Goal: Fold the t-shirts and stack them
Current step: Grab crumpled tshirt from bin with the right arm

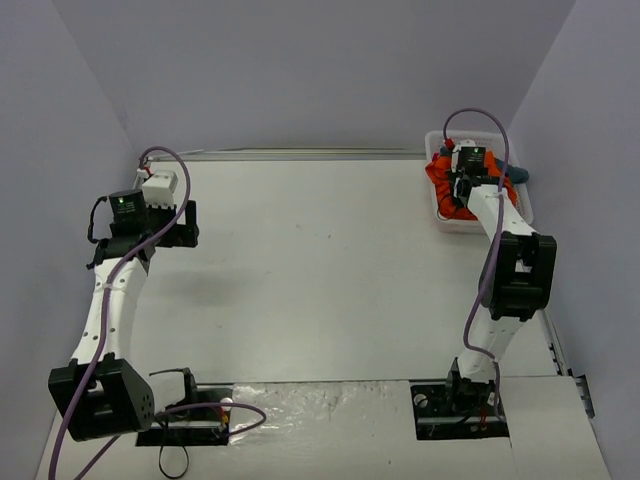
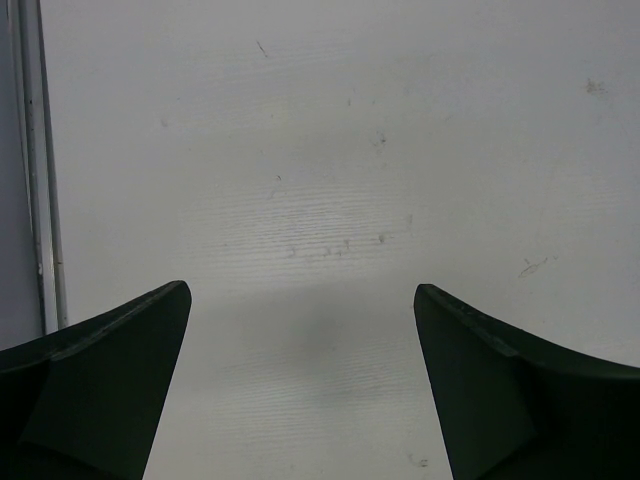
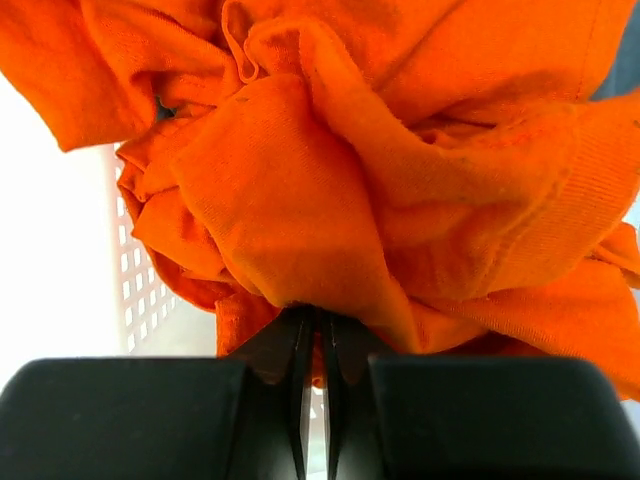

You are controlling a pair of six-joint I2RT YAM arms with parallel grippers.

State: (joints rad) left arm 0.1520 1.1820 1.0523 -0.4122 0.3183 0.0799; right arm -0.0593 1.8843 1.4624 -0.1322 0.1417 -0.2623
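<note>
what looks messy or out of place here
Nothing is damaged or spilled, but the orange t-shirt is a crumpled wad in the white basket at the far right, pinched by the shut right gripper. A bit of the teal t-shirt pokes out beside it.

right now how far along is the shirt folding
Done: nothing; no shirt lies folded on the table. In hand: the right gripper is shut on the crumpled orange t-shirt at the white basket. The left gripper hangs open over the table. Left: folding and stacking both, the teal t-shirt included.
</note>
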